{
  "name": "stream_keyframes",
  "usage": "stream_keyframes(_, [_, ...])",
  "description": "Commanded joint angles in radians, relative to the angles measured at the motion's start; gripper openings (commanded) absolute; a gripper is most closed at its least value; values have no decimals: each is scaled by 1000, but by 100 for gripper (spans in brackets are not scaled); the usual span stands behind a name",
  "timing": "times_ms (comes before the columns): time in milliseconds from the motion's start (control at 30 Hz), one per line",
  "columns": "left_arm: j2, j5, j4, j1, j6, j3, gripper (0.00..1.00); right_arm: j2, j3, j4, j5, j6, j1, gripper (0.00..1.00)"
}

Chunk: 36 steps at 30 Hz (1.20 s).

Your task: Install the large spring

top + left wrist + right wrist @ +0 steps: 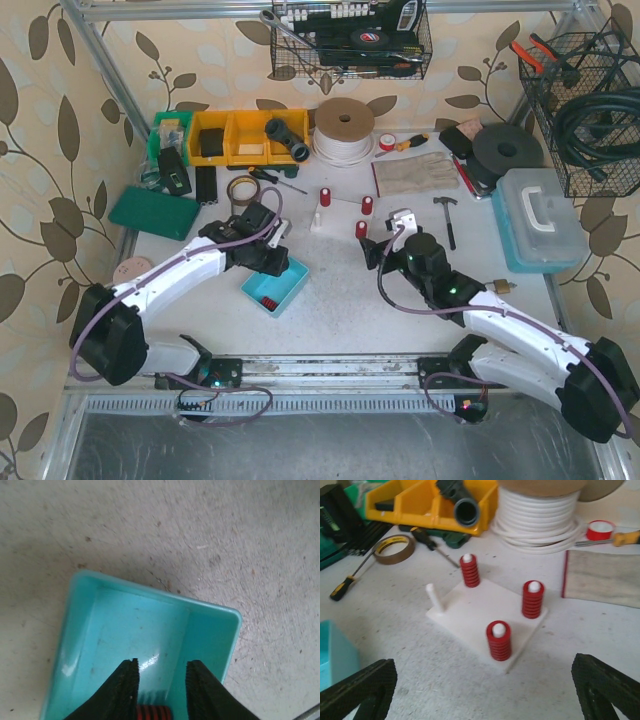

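A white peg plate [470, 610] carries three red springs [499, 641] on pegs and one bare peg [434, 597] at its left corner. It also shows in the top view [340, 215]. My right gripper [482, 667] is open wide and empty, just in front of the plate; it also shows in the top view [385, 245]. My left gripper [161, 664] is open, above a teal tray [125, 625]. A red spring [152, 712] lies in the tray. The top view shows the tray [290, 275] under the left gripper [275, 255].
Yellow bins [245, 135], a white cable spool [343, 130], a tape roll [241, 188] and screwdrivers lie behind the plate. A hammer [447, 215] and a clear-lidded blue box [538, 215] are at the right, a green case [155, 212] at the left.
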Motion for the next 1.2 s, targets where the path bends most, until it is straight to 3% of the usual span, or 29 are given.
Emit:
stream_keyframes(0, [58, 113, 32, -3, -5, -9, 35, 34, 7, 66, -147, -24, -4, 93])
stream_keyframes(100, [112, 116, 36, -3, 0, -9, 43, 36, 10, 51, -121, -21, -4, 93])
stream_keyframes(333, [213, 134, 44, -3, 21, -18, 51, 23, 7, 23, -58, -17, -4, 93])
stream_keyframes(700, [272, -23, -34, -4, 21, 22, 47, 34, 15, 9, -36, -13, -4, 93])
stream_keyframes(967, [230, -144, -84, -4, 4, 54, 42, 46, 24, -11, -11, -9, -4, 93])
stream_keyframes(1167, [143, -41, -78, -5, -13, 34, 42, 56, 27, -10, -14, -7, -4, 93])
